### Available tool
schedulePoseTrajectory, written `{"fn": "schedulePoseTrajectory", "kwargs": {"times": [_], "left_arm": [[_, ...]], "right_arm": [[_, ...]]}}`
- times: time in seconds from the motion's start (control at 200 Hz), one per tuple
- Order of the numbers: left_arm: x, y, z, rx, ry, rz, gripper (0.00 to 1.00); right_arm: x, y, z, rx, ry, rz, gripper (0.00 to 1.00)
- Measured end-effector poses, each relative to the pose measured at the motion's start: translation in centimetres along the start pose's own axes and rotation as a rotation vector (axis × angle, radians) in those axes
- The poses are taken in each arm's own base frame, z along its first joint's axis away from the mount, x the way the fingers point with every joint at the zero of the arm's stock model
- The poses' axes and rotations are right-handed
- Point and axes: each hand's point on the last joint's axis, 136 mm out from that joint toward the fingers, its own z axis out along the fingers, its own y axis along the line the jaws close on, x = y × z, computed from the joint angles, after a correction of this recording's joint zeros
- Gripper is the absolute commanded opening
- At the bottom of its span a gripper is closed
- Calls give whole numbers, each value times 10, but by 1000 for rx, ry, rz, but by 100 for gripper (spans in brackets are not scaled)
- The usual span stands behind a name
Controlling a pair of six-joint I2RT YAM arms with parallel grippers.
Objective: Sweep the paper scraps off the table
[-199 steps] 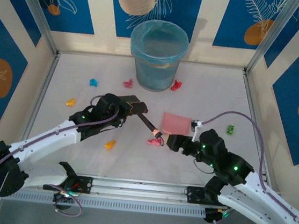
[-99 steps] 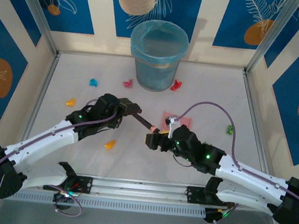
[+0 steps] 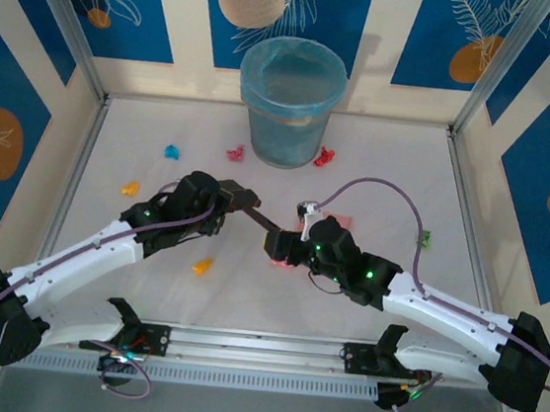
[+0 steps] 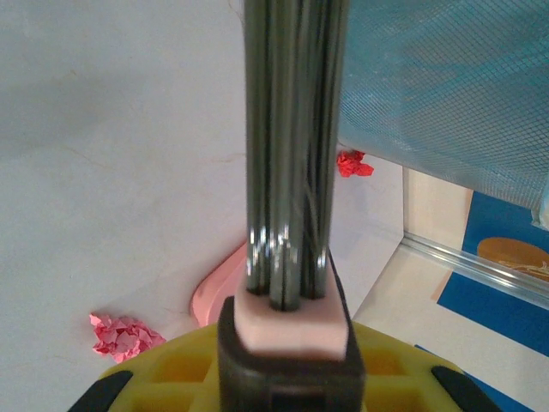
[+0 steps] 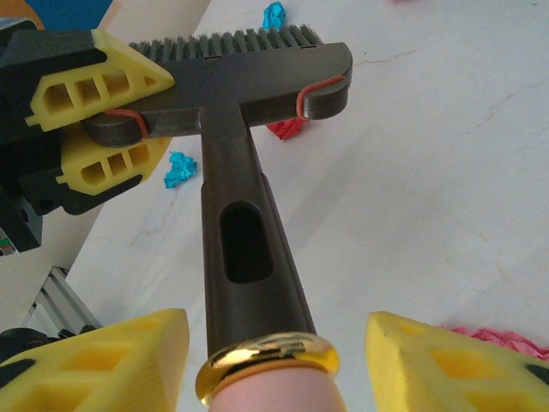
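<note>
Right end effector (image 3: 278, 247) slid leftward, apart astride brush (image 5: 230, 159); left end effector (image 5: 111, 120) clamps it.

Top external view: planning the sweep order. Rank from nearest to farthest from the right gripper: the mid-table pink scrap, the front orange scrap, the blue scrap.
1. Pink scrap: right beside the right gripper, mid-table.
2. Orange scrap: to its left, toward the front.
3. Blue scrap: far back-left.

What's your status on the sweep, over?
Left gripper shut on brush head. Right gripper open, straddling brush handle. Paper scraps lie scattered on table. Pink dustpan beyond right gripper, not held.
</note>
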Motion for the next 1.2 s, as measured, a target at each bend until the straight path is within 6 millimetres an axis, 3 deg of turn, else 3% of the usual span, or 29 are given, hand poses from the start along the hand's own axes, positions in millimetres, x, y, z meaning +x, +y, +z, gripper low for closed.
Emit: {"fn": "schedulePoseTrajectory", "kwargs": {"times": [0.31, 0.5, 0.58, 0.685, 0.79, 0.925, 1.085, 1.2], "left_arm": [[-1, -2, -3, 8, 0, -7, 0], [-2, -2, -4, 11, -1, -9, 0], [-2, -2, -4, 11, -1, -9, 16], [-2, -2, -5, 24, 1, -1, 53], [-4, -6, -9, 69, 0, 11, 67], [-7, -13, -16, 135, -6, 66, 99], [-3, -35, -31, 257, 7, 187, 100], [10, -54, -56, 398, 60, 374, 100]], "right_arm": [[-4, 6, 0, -38, -3, 2, 31], [-5, 7, 0, -49, 3, 2, 12], [-5, 7, 0, -52, 4, 2, 5], [-4, 7, -1, -49, 9, 3, 0], [-4, 2, -3, -22, 22, 12, 0], [-7, -1, -12, 2, 27, 19, 0], [-15, 2, -26, 9, 20, 42, 0], [-19, -3, -42, 65, 26, 81, 0]]}}
